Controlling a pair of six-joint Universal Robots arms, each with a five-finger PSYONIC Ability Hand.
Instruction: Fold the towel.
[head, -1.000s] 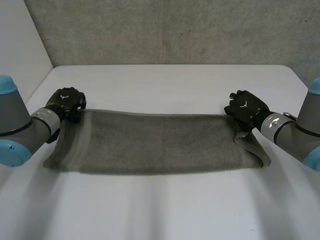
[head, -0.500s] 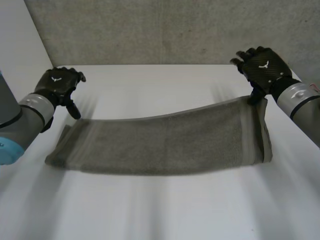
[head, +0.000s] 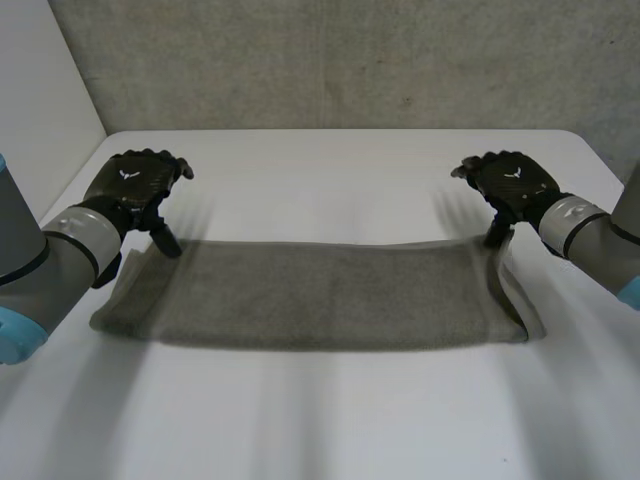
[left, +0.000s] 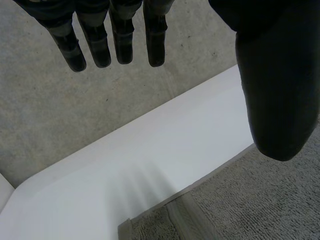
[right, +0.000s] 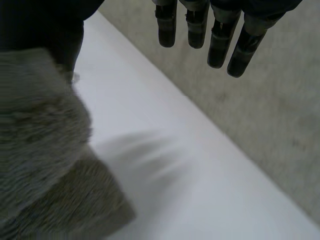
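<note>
**Both hands let go, towel down flat in a long strip**

A moment ago my right hand (head: 510, 183) had the towel's (head: 320, 292) right end hoisted well off the white table (head: 330, 170), with the cloth sloping down toward my left side. That end is back down now. The towel lies as one long band stretched between my two hands, its near edge straight and its right end a little rumpled, with a loose flap splaying out below my right wrist.

My left hand (head: 135, 185) is released. In its wrist view the fingers (left: 120, 30) hang straight and apart over bare table, and the thumb (left: 277, 75) points down over the towel's far left corner with nothing pinched between them. I can't tell whether the thumb tip rests on the pile or sits just above it.

My right hand is open as well. Its fingers (right: 220, 35) are straight and spread over the table, well clear of the cloth. A hump of towel is bunched against the thumb (right: 55, 30) at the far right corner, but nothing is curled round it.

I judge that the lengthwise fold is laid and I have just dropped it. What remains is most likely to bring one short end across to the other, and the crumpled right end may need flattening first or the next fold will sit crooked.
</note>
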